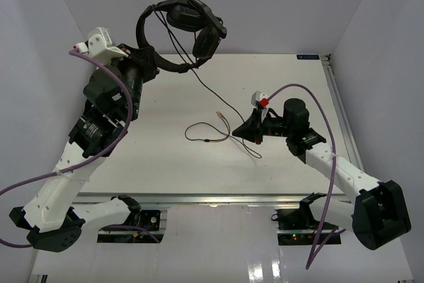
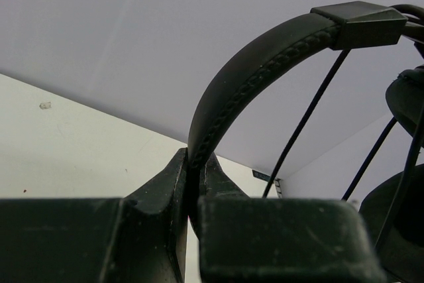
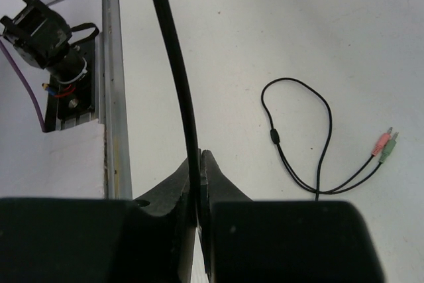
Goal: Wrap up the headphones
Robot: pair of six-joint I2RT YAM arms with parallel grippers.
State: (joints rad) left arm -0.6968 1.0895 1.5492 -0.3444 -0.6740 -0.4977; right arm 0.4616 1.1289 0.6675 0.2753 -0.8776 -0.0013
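Up in the upper left of the overhead frame, the left claw [image 1: 150,58] is clamped tight on the headband of the headphones [image 1: 187,15]. It's got them lifted well clear of the counter [image 1: 165,164], up in front of the back wall, with the earcups hanging out to the right at top centre. The left wrist view makes the grip plain: both fingers [image 2: 162,190] are pressed on the lower end of the stitched headband [image 2: 252,74]. The band arcs away to the upper right of the frame, with thin black strands of cable crossing behind it. One earcup [image 2: 405,97] sits dark at the right edge.

Now over to the right claw [image 1: 248,130], at centre right of the overhead frame, some way above the counter. That one's pinched shut on the cable [image 1: 211,92]. From its wrist view, the black line [image 3: 177,71] comes down from the top of the frame and goes straight in between the closed fingertips [image 3: 211,170].

Moving outward, the cable runs diagonally from the headphones down and right to that claw. The slack lies flat on the counter in a loose loop [image 3: 329,114], middle of the overhead frame, just left of the claw. It ends in two small plugs [image 3: 385,142], one pink and one green, side by side at the right of the wrist frame. From overhead, the plugs [image 1: 220,116] are pale specks just above the loop.

Thick purple wiring [image 1: 106,74] trails off both arms, well apart from the thin black cable.
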